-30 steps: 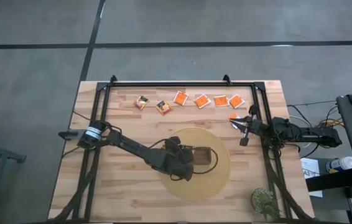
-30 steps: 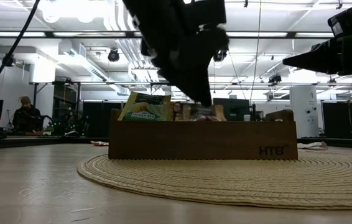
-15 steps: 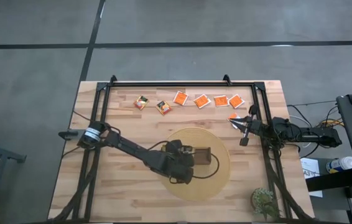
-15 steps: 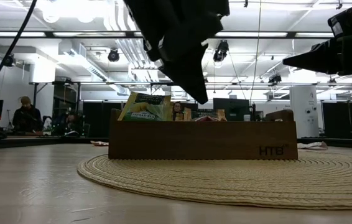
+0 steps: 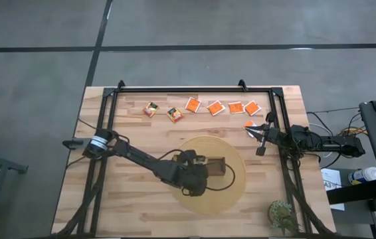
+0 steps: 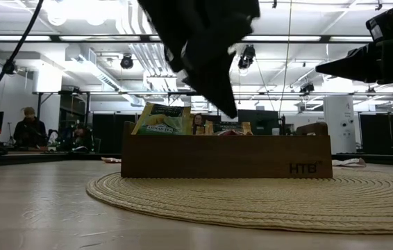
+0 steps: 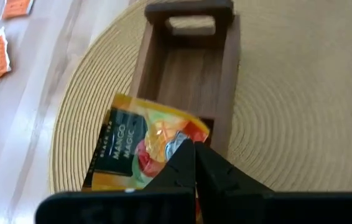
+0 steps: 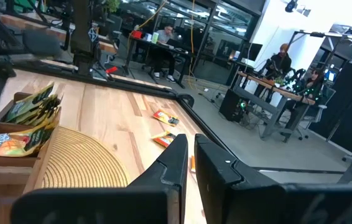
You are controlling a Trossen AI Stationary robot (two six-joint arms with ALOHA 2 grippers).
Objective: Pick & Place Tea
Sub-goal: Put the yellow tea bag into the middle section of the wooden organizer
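A brown wooden tray stands on a round woven mat at the table's middle. My left gripper hangs shut just above the tray's middle, touching nothing. Below its tips a yellow-orange tea sachet lies slanted in the tray's middle compartment. Green-and-yellow sachets stand upright at the tray's left end. Several orange sachets and two darker ones lie flat in a row near the far edge. My right gripper waits shut at the table's right side.
A black frame runs along the table's far edge and down both sides. One orange sachet lies close to my right gripper. A small plant stands at the near right corner. People sit at desks in the room beyond.
My left gripper has shut over the tray's middle with nothing between its fingers, and its wrist has turned a little. It has stayed over the same spot. The sachets in the tray's middle have shifted.
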